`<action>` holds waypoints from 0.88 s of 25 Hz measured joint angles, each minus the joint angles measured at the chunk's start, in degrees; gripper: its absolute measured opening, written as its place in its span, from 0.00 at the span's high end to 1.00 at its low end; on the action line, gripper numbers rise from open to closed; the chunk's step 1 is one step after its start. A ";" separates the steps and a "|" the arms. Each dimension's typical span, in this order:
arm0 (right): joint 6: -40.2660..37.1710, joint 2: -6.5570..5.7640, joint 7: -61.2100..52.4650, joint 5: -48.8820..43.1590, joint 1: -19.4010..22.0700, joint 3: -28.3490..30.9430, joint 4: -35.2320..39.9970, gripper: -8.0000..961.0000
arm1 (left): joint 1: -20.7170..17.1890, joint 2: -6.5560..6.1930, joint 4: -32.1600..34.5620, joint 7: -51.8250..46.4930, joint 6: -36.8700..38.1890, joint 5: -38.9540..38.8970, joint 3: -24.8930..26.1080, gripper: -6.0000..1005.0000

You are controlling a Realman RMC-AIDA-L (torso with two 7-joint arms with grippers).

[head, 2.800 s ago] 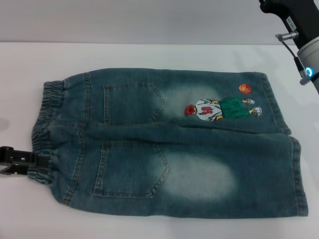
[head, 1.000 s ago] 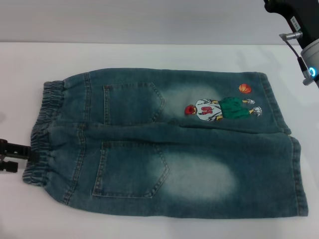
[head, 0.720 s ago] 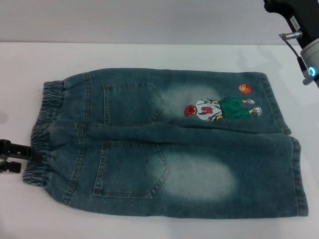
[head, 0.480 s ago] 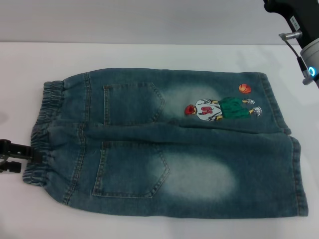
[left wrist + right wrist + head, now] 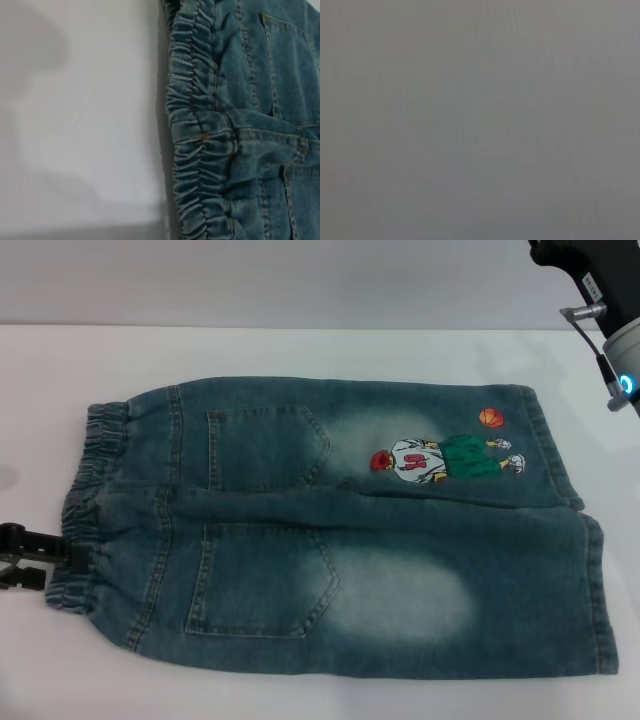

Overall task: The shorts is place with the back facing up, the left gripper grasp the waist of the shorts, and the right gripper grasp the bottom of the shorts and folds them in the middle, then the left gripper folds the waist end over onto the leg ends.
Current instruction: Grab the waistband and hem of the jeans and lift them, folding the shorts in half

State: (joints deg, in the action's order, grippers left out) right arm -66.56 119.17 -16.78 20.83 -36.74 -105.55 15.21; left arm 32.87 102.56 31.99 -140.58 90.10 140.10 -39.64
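Denim shorts [image 5: 340,530] lie spread flat, back side up, both back pockets showing. The gathered elastic waist [image 5: 85,500] sits at the robot's left, the leg hems [image 5: 590,570] at the right. There's faded wash on the legs, and a small cartoon basketball player [image 5: 445,458] with an orange ball [image 5: 490,417] printed on the far leg. From the left wrist view, the waistband [image 5: 200,135] shows tight puckers with orange stitching, its edge on a pale surface.
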 joint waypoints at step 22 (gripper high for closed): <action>-0.32 0.00 0.00 0.00 0.27 0.00 0.00 0.35 | 0.22 0.81 -0.14 0.05 -0.51 -0.17 -1.16 0.16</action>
State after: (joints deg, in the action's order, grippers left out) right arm -66.88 119.17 -16.78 20.83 -36.47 -105.56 15.21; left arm 33.09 103.37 31.85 -140.53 89.59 139.93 -40.79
